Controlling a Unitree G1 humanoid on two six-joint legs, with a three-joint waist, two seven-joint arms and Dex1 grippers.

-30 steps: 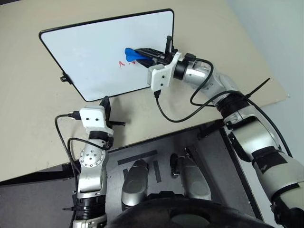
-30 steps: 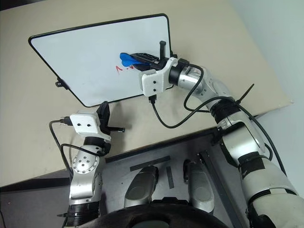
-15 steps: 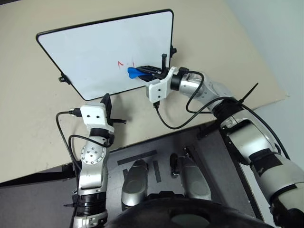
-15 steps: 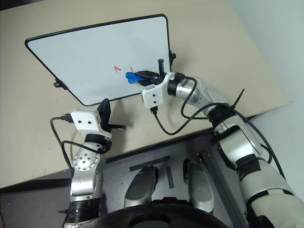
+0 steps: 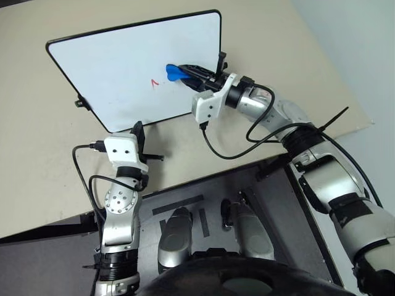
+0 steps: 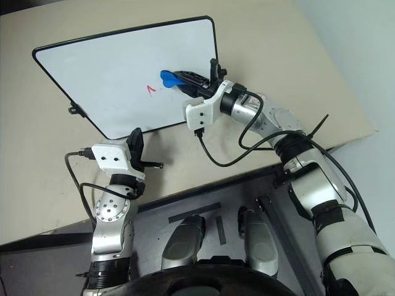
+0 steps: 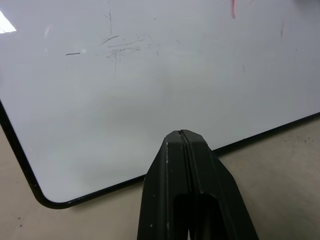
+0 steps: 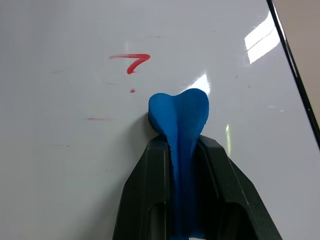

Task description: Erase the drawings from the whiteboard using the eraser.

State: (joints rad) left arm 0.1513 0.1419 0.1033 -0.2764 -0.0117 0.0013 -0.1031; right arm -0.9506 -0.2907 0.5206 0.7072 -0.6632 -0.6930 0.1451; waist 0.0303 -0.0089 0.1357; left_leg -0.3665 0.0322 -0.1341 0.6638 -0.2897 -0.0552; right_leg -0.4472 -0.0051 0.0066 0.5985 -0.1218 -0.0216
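Observation:
The whiteboard (image 5: 105,68) lies on the beige table, black-framed and slightly turned. A small red peak of the drawings (image 5: 154,82) is left near its middle, with faint red specks beside it (image 8: 131,61). My right gripper (image 5: 192,71) reaches over the board from the right, shut on the blue eraser (image 5: 174,72). The eraser's tip (image 8: 179,107) presses on the board just to the right of the red mark. My left gripper (image 7: 184,137) is shut and empty, hovering just off the board's near edge (image 5: 137,132).
The table (image 5: 37,154) ends at the right (image 5: 364,120) and at the near side, beyond which is grey floor. Small black clips (image 5: 80,103) stick out from the board's frame. A black cable (image 5: 213,148) hangs from my right wrist over the table.
The eraser swept toward the board's near edge, then back to its earlier spot. Less red ink is left: the strokes beside the eraser are gone. The left arm kept still.

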